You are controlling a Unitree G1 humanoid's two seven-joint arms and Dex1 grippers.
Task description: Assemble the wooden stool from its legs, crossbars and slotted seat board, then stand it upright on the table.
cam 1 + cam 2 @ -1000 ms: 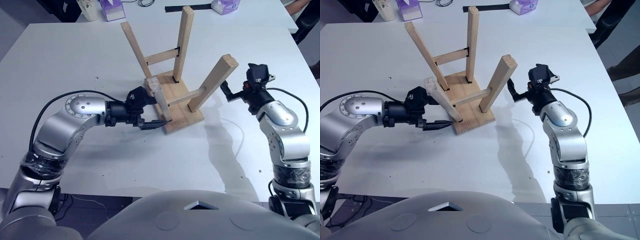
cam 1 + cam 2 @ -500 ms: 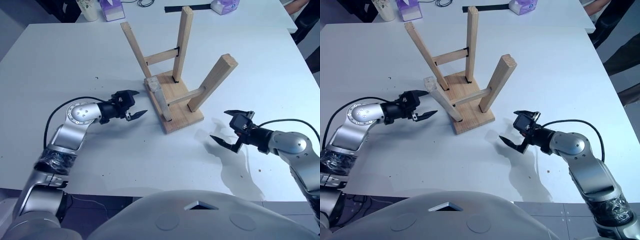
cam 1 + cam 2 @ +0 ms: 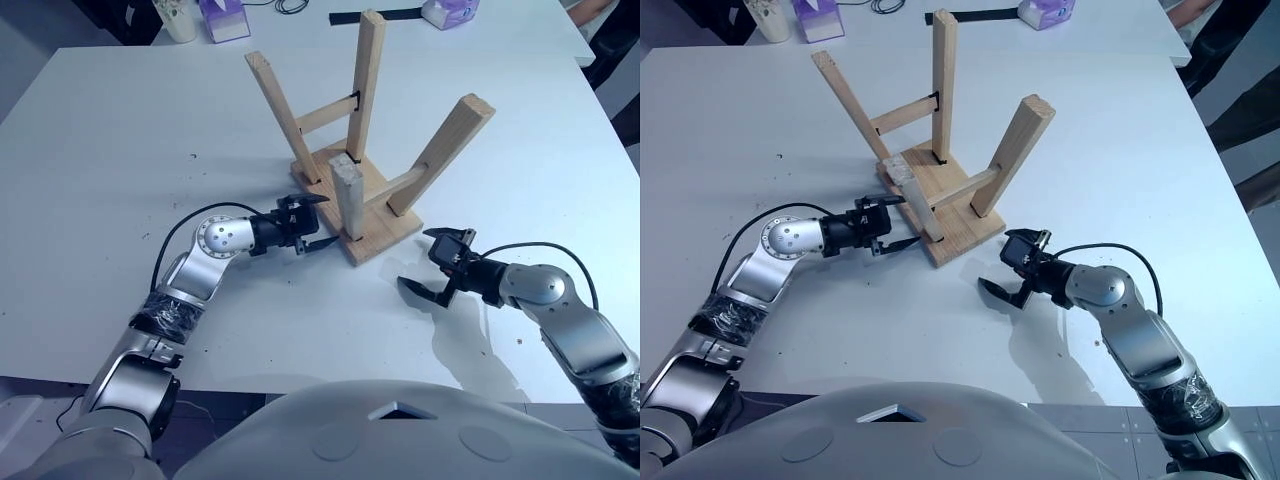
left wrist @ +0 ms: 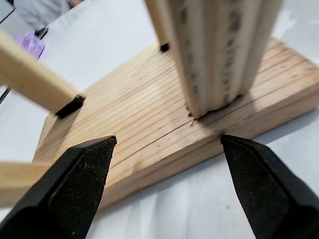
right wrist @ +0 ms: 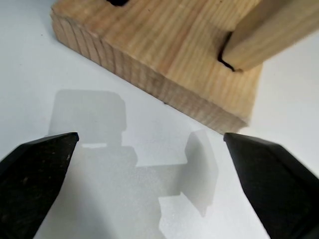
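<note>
The stool [image 3: 325, 115] is sitting upside down on the white bench [image 3: 110, 140], seat board [image 3: 380, 228] flat, legs [image 3: 368, 80] leaning unevenly upward. The left end effector [image 3: 318, 221] and right end effector [image 3: 415, 258] are hovering spread apart, empty — one at each near side of the board. Flipping it, I'd judge, is calling for a square grip on opposite board edges. A purple box [image 3: 224, 18] is sitting on the second bench [image 3: 520, 25] beyond.

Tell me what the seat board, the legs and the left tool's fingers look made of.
Seat board: pale bare wood, matte; parallel grain lines suggest glued strips.
Legs: same light unfinished wood, grain showing.
Fingers of the left tool: black, finely grained matte surface, probably plastic or rubber.
</note>
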